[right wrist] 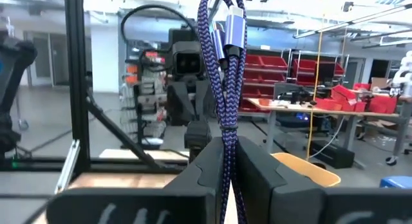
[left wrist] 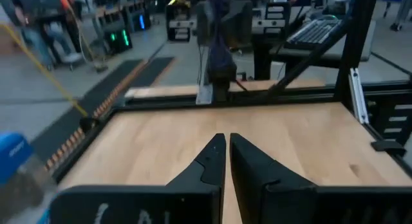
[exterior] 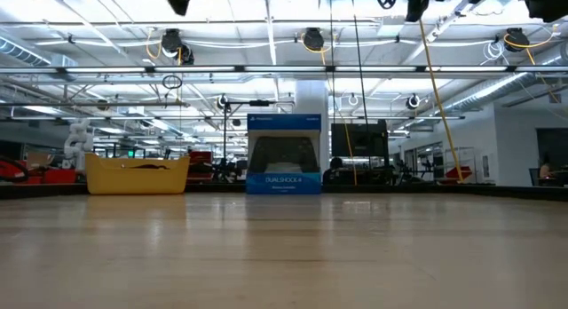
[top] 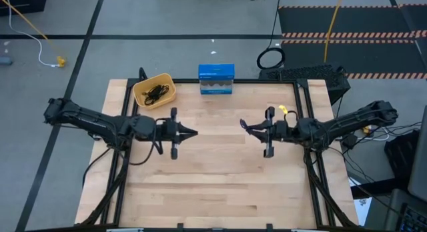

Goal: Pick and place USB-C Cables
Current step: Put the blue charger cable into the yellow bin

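I see my right gripper (top: 248, 127) up in the air over the wooden table (top: 220, 185), just to the 3 o'clock side of the middle. It is squeezed tight on the purple-blue cable (right wrist: 222, 89), which sticks up between its fingers (right wrist: 206, 169). My left gripper (top: 192, 133) hangs on the 9 o'clock side, fingers (left wrist: 209, 163) pressed together with nothing in them. The two black cables (top: 155, 93) lie in the yellow bin (top: 154, 79) at 11 o'clock. A blue box (top: 216, 79) stands at 12 o'clock.
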### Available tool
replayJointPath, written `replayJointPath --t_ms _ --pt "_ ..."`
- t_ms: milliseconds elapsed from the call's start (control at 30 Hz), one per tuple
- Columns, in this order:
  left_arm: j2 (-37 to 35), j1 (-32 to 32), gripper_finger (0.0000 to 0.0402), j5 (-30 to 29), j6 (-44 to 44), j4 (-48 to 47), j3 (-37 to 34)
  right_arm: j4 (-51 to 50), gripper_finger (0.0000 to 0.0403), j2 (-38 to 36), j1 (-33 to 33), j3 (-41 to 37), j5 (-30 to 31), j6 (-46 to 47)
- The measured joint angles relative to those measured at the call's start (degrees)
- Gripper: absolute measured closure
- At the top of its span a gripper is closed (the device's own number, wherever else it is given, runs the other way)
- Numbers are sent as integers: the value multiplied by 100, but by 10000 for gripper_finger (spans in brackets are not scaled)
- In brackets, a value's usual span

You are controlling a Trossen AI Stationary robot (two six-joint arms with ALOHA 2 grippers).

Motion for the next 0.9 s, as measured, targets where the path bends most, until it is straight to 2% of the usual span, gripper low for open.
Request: replayJointPath --t_ms 100,200,300,467,633,900 --pt "371 0 375 52 259 663 -7 225 376 117 -1 2 0 30" --pt "702 33 373 558 309 1140 73 389 376 269 -2 2 -116 35" --pt "1018 81 354 998 243 1450 247 661 376 450 -2 2 -283 37" --pt "1386 83 293 1012 256 1706 479 1180 376 800 0 12 -297 36" --pt "1746 83 237 1008 306 1810 721 1277 376 1163 0 200 -299 30" --pt "2104 83 188 996 202 2712 817 1273 376 1851 2 701 -601 32"
